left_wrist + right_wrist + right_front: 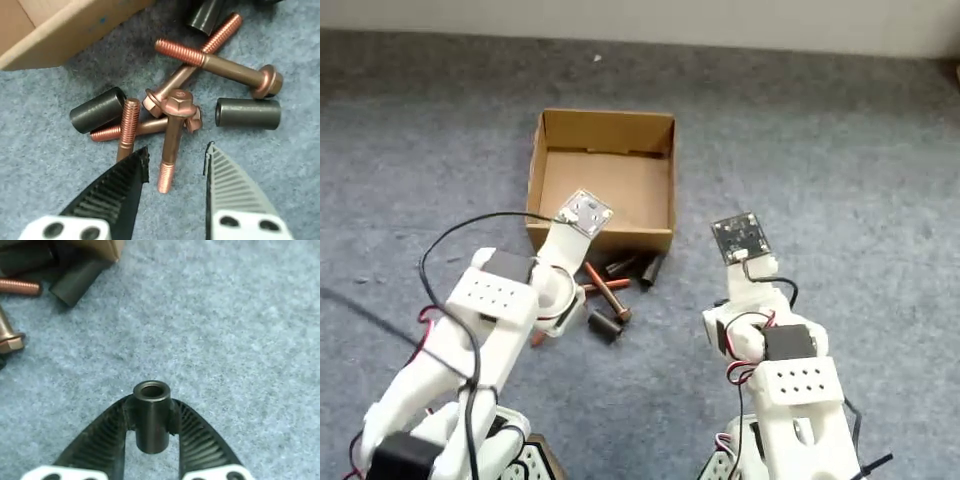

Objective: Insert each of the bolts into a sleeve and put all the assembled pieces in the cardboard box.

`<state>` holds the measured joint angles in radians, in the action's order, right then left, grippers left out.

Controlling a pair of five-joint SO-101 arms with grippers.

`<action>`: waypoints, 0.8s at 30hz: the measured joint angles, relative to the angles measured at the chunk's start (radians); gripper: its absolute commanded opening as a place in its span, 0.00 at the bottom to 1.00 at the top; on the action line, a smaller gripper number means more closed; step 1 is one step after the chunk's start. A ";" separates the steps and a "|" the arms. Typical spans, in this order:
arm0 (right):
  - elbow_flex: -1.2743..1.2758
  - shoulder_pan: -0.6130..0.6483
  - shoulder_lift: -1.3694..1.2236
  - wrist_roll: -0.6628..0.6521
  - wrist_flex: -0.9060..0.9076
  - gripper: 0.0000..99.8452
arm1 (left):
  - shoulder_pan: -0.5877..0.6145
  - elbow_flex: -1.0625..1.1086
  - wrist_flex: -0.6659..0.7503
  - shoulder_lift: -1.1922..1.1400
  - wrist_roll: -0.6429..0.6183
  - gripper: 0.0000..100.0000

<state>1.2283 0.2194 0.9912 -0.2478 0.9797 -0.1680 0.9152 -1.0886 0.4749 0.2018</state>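
Note:
Several copper bolts (172, 135) lie in a crossed heap on the grey carpet, with dark sleeves (97, 110) (248, 113) lying beside them. My left gripper (176, 152) is open just above the heap, and the threaded end of one bolt lies between its fingers. My right gripper (151, 411) is shut on an upright dark sleeve (150, 427), its bore facing up, above bare carpet. The cardboard box (605, 125) stands open just beyond the heap (608, 292). The left arm (500, 300) is beside the heap and the right arm (765, 345) is to its right.
Another sleeve (75, 280) and a bolt tip (17, 286) lie near the box corner (100, 247). Two sleeves (650, 268) rest against the box's front wall. Open carpet spreads to the right of the box and around the right arm.

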 measured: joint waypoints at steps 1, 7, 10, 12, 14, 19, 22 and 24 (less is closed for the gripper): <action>0.000 -0.002 0.000 0.000 0.000 0.00 | 0.000 0.000 0.021 -0.026 0.000 0.19; 0.000 -0.002 0.000 0.000 0.000 0.00 | 0.000 0.000 0.135 -0.140 -0.002 0.19; 0.000 -0.002 0.000 0.000 0.000 0.00 | -0.005 0.000 0.176 -0.180 -0.002 0.18; 0.000 -0.002 0.000 0.000 0.000 0.00 | -0.020 0.000 0.190 -0.203 -0.003 0.13; 0.000 -0.002 0.000 0.000 0.000 0.00 | -0.049 -0.008 0.193 -0.221 -0.005 0.08; 0.000 -0.002 0.000 0.000 0.000 0.00 | -0.137 -0.023 0.198 -0.235 -0.005 0.01; 0.000 -0.002 0.000 0.000 0.000 0.00 | -0.152 -0.025 0.198 -0.227 -0.005 0.00; 0.000 -0.002 0.000 0.000 0.000 0.00 | -0.153 -0.021 0.198 -0.209 -0.005 0.00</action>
<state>1.2283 0.2179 0.9912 -0.2478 0.9797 -0.3214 0.8938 -0.8907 0.2662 0.1972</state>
